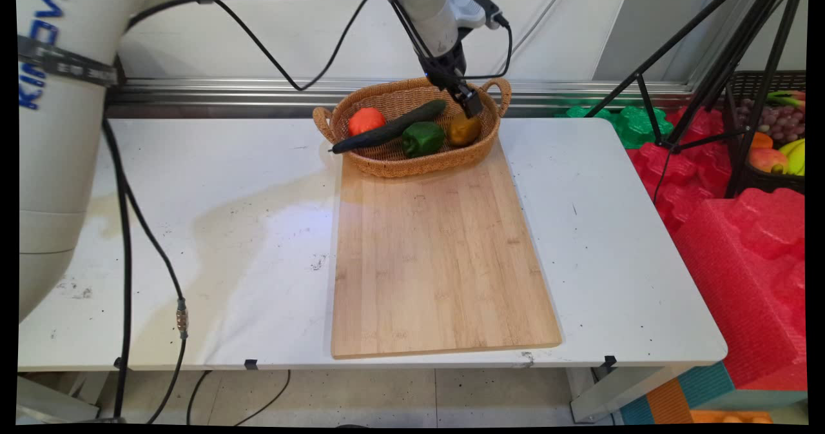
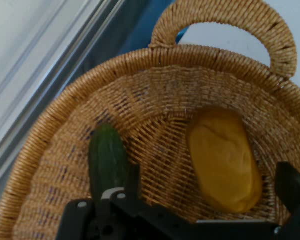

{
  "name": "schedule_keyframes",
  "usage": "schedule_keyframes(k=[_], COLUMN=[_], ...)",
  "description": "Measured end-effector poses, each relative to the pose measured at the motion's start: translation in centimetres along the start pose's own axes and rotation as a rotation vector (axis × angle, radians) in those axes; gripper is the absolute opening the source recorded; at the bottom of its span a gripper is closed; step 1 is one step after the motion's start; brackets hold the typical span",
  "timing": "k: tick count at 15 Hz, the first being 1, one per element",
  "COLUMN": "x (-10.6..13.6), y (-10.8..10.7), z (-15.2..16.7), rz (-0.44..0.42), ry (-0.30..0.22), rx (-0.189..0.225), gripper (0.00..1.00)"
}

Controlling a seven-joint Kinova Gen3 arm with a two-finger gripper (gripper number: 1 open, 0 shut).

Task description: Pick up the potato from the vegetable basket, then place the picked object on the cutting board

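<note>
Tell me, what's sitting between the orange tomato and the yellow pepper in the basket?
In the main view, the green pepper sits between the tomato and the yellow pepper, and the long cucumber slants across behind it.

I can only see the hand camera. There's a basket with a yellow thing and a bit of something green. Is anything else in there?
Observer: Yes. A green pepper lies in the basket, right beside the yellow pepper.
Operator: What's the green bit I see?
Observer: The end of a long cucumber. Its other end pokes out over the basket's opposite rim.
Operator: Anything more?
Observer: A round red-orange thing, maybe a tomato, sits behind the cucumber.
Operator: What's the basket standing on?
Observer: Its near side rests on a wooden cutting board on the white table.
</note>
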Motion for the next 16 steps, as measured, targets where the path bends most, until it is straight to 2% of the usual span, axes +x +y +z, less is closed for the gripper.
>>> schedule_keyframes(k=[6,9,10,16], x=[-0.3,-0.3,-0.4,-0.5], y=[0.1,0.0,0.0,0.0], z=[4.1,5.2,5.5,5.6], rz=[-0.038,-0.058,-0.064,-0.097], ry=[-0.043,-0.047,-0.047,-0.028], rx=[-0.045,-0.052,-0.053,-0.048], gripper=[1.00,1.00,0.00,0.00])
